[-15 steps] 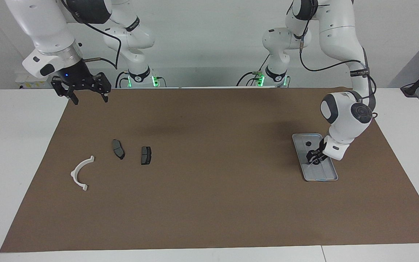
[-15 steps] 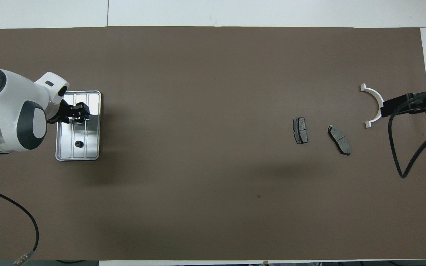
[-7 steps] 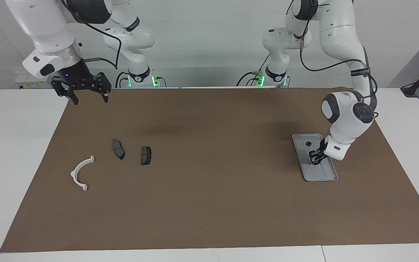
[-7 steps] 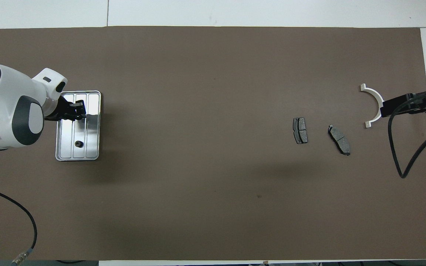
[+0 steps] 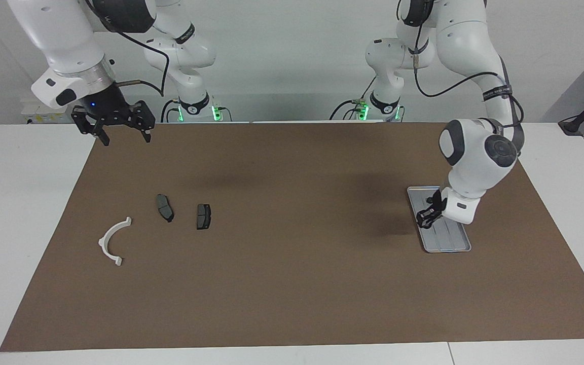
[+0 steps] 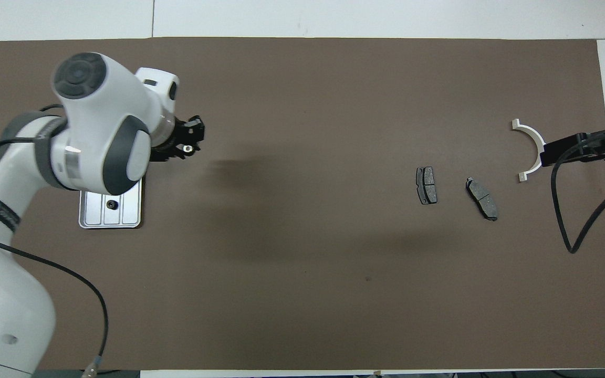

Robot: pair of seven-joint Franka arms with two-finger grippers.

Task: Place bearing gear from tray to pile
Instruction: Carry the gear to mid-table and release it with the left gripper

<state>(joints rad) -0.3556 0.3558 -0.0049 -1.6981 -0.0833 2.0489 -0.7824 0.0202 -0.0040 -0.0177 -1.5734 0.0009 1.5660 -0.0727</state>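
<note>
Brown mat: left gripper [image 5: 426, 217] now being raised off tray [image 5: 453, 244], gear [image 6: 190, 149] pinched; right gripper [image 5: 119, 125] waiting, fingers spread, near corner.

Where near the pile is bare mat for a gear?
Widest: bare mat from the pads toward the tray. Also open between pads and robots. Tight between bracket and pads. Left gripper past tray's edge; right gripper waits.

White table, brown mat

A brown mat [image 5: 292, 263] covers most of the white table [image 5: 23, 213]; a pale wall [image 5: 292, 61] rises at the robots' end.
</note>
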